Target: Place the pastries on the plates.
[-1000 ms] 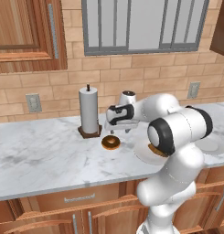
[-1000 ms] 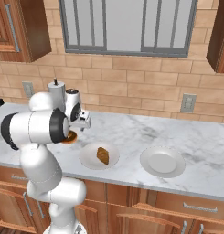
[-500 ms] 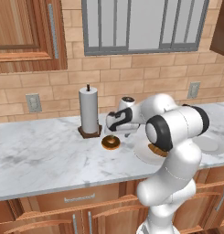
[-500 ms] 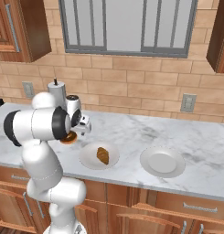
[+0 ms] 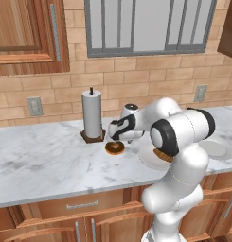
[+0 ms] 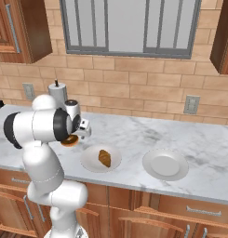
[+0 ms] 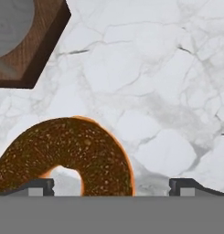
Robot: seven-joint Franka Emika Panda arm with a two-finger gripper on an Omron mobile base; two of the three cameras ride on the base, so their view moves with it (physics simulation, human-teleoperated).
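Doughnut: the dark-glazed ring doughnut [image 5: 114, 148] is lying flat on the marble counter [image 5: 37, 160], just in front of the paper towel holder [image 5: 92, 116] and to the left of the nearer plate [image 5: 148, 158].
Doughnut against gripper: the gripper [image 5: 115, 137] is hanging just above the doughnut; in the hand view the doughnut [image 7: 70, 155] is sitting low and left of centre, its right edge falling between the two fingertips [image 7: 38, 186] while its left part is running past the left tip.
Gripper state: the fingers are standing wide apart with nothing between them; contact with the doughnut cannot be told.
Croissant: the golden-brown croissant [image 6: 104, 158] is resting on the nearer plate [image 6: 90, 160], well apart from the gripper [image 6: 83, 131].
Second plate: the other white plate [image 6: 165, 164] is lying bare further right on the counter [image 6: 134, 135].
Surroundings: the wooden base of the towel holder [image 7: 29, 43] is showing at the upper left of the hand view, close to the doughnut.
Change since earlier: the gripper is sitting lower than one second ago, closing down towards the doughnut; the doughnut, croissant and both plates are holding their places.
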